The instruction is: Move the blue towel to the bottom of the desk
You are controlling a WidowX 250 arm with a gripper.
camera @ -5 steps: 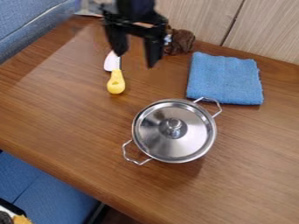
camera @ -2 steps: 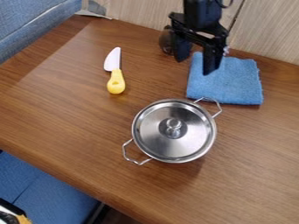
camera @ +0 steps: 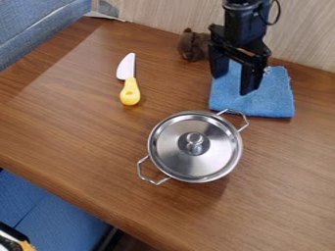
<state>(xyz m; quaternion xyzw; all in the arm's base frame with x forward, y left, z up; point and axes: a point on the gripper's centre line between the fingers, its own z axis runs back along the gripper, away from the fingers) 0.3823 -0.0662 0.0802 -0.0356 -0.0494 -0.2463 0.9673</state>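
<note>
I had shifted right and a little nearer since the earlier frames, bringing my gripper [camera: 232, 84] from the knife's side of the desk [camera: 78, 122] across to the towel [camera: 278, 100]. The towel, the pot and the knife had kept their places.

My jaws were parted, with nothing between them. I hung down from the far edge, one finger in front of the towel's left side, the other in front of its middle. Whether I touched the cloth, I could not tell. The blue towel lay flat at the far right, before the pale wall [camera: 304, 34].

On its near side, to the left, sat the lidded steel pot [camera: 196, 169], its far handle right by the towel's near edge and its other handle pointing near and left. The knife [camera: 130, 90] lay left of the pot, farther back, yellow grip near and white blade far. A brown bundle [camera: 191, 45] rested at the far side, left of me. Blue seating [camera: 52, 208] showed below the desk at the near left.
</note>
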